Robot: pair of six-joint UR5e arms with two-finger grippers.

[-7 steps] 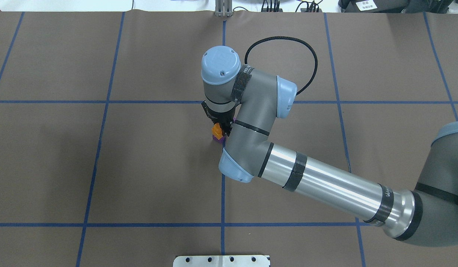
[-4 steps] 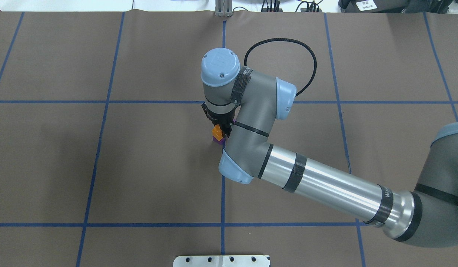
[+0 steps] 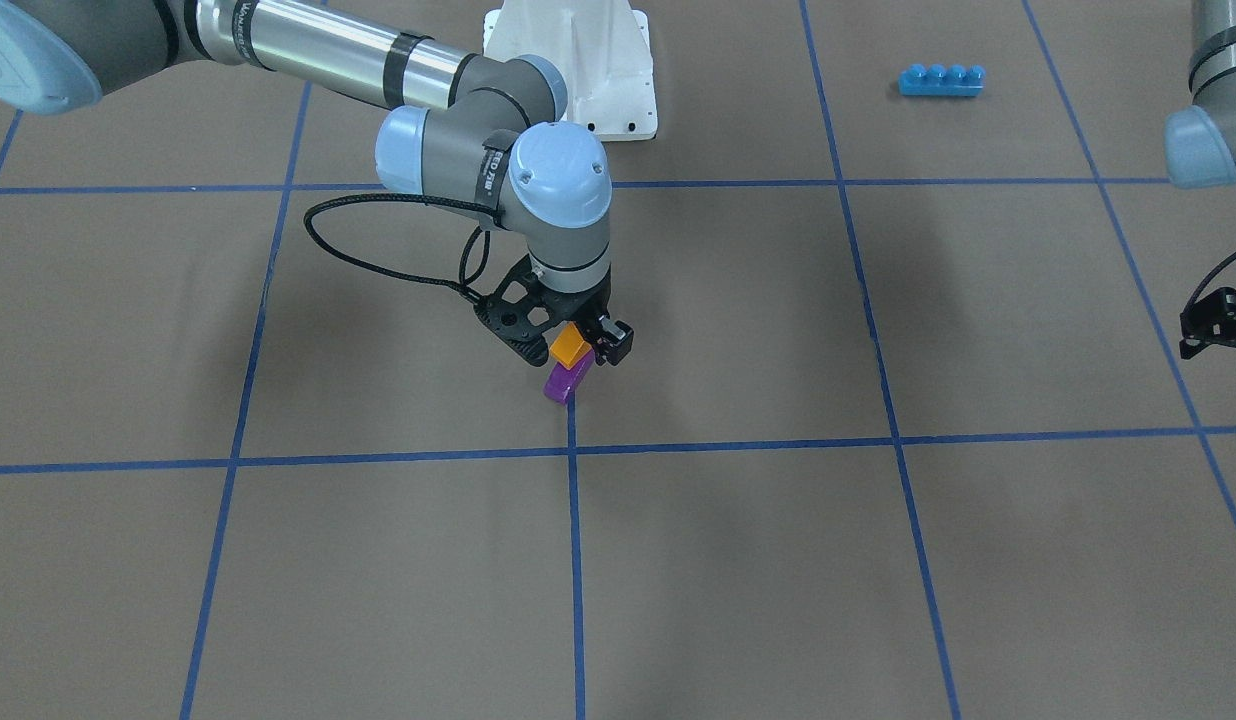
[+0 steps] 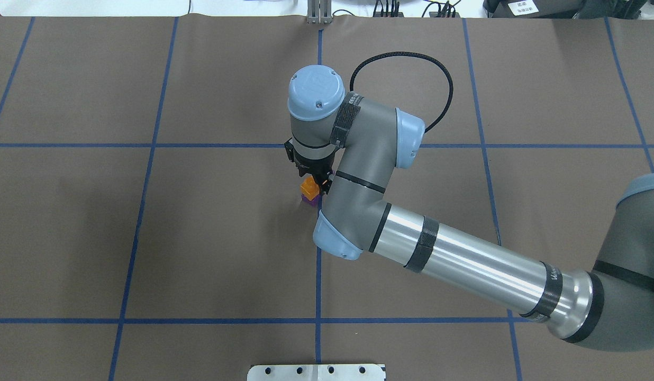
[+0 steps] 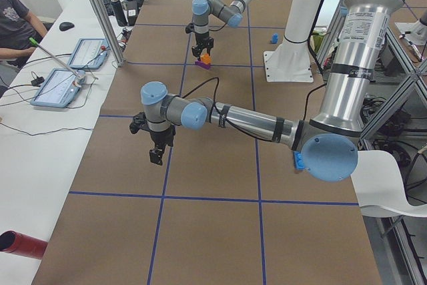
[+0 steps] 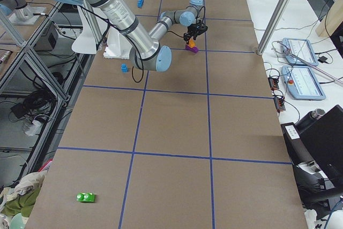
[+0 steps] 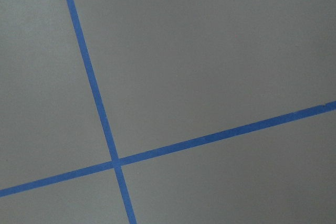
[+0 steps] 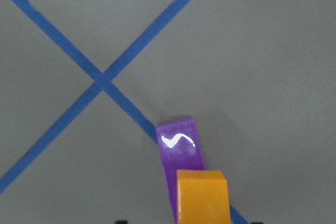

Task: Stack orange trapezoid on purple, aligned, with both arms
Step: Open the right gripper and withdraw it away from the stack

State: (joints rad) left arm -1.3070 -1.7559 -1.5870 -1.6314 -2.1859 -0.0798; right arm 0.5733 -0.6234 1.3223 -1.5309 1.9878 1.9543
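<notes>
The orange trapezoid rests on top of the purple block near the middle of the table, on a blue tape line. They also show in the overhead view, orange on purple, and in the right wrist view, orange over purple. My right gripper hangs straight down around the orange block. Its jaws stand open, with a gap on each side. My left gripper hovers empty over bare table far to the side. It is open.
A long blue four-stud brick lies near the white base plate. A small blue block lies by the base. A green block lies at the table's near end in the right side view. Operators' tablets sit beside the table.
The right gripper's jaws have spread wide and the wrist has shifted a little. The orange block stays on the purple one.
</notes>
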